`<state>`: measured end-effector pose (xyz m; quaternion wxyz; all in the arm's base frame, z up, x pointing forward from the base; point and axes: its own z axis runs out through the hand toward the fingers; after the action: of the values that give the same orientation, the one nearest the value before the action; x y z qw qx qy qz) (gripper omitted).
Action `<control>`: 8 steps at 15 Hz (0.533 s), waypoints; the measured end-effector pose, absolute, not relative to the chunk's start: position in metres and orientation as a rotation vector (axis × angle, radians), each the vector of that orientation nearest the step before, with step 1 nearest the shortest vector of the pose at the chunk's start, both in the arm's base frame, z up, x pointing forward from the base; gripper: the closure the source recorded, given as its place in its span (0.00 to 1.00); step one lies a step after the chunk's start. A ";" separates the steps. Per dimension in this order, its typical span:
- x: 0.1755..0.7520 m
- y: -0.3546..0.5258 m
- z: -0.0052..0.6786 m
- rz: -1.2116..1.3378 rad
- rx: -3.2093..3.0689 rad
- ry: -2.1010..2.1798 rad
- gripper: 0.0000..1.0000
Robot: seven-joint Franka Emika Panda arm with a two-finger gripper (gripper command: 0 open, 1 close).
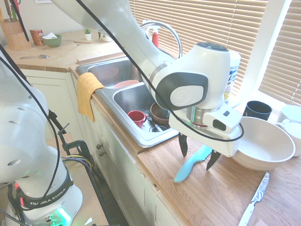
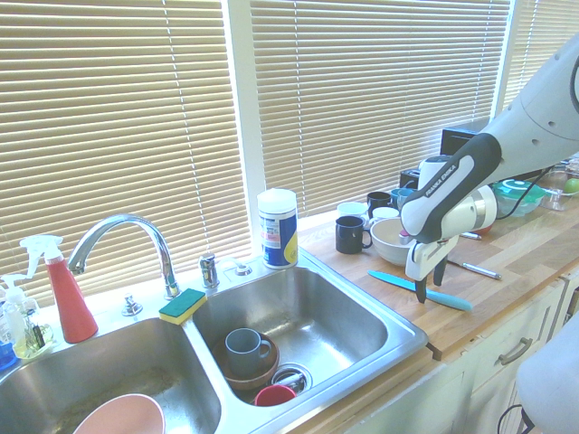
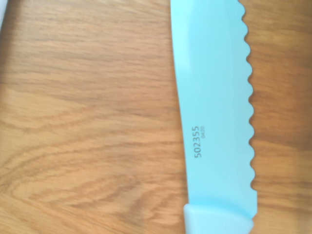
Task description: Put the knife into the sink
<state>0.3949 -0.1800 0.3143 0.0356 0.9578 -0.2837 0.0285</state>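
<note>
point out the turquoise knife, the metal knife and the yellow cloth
turquoise knife [image 1: 186,170]: first exterior view, on its handle.
metal knife [image 1: 255,198]: first exterior view, on its patterned blade.
yellow cloth [image 1: 86,92]: first exterior view, on the part draped over the sink's edge.

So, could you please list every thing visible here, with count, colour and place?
turquoise plastic serrated knife: one, flat on the wooden counter, under the claw
stainless-steel double sink: one, silver, left of the knife in the second exterior view
silver metal knife: one, on the counter near the white bowl
white bowl: one, on the counter
black mug: one, by the window
red spray bottle: one, behind the sink
yellow cloth: one, over the sink edge
claw: one, black fingers open, astride the turquoise blade
</note>
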 end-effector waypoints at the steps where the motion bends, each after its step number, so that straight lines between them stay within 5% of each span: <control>1: 0.395 -0.179 0.314 0.086 2.942 -0.874 1.00; 8: 0.392 -0.176 0.313 0.079 2.946 -0.895 1.00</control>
<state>0.3925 -0.1755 0.3127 0.0310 0.9560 -0.2905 0.0256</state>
